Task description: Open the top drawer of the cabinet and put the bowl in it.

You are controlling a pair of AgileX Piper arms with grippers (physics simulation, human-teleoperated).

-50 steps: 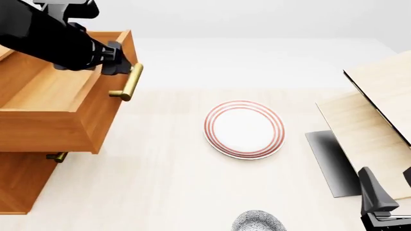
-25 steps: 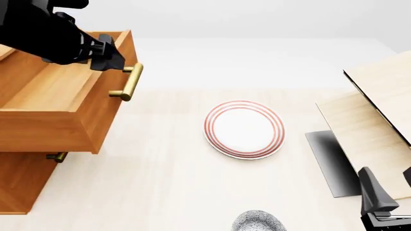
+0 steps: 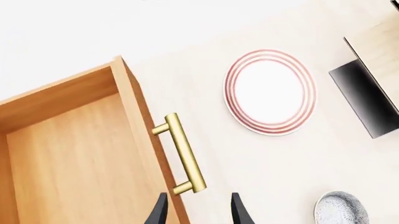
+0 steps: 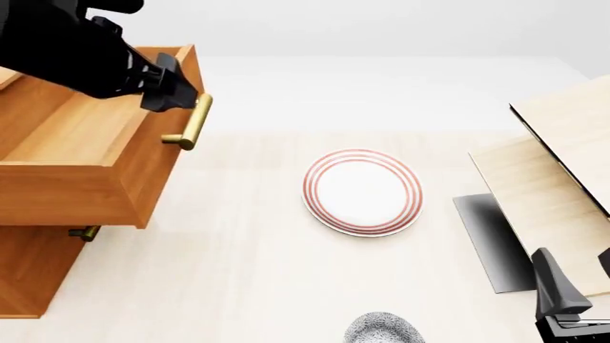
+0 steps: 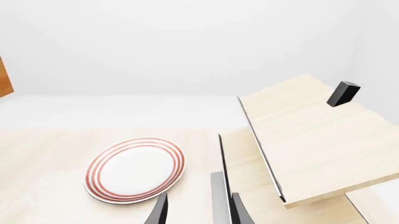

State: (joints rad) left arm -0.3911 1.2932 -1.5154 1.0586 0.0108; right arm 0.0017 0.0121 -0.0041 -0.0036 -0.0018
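Observation:
The cabinet stands at the left with its top drawer pulled out and showing nothing inside. My left gripper hovers by the upper end of the drawer's brass handle. In the left wrist view the left gripper is open with nothing between its fingers, just off the handle. The speckled bowl sits at the near table edge, partly cut off; it also shows in the left wrist view. My right gripper is open, low at the near right, apart from the bowl.
A white plate with red rings lies mid-table between the drawer and the wood boards. Pale wood boards with a dark panel stand at the right. A lower drawer handle peeks out under the top drawer.
The left gripper drew back a little from the handle's upper end, then came back beside it. The drawer, bowl, plate and right arm have stayed put.

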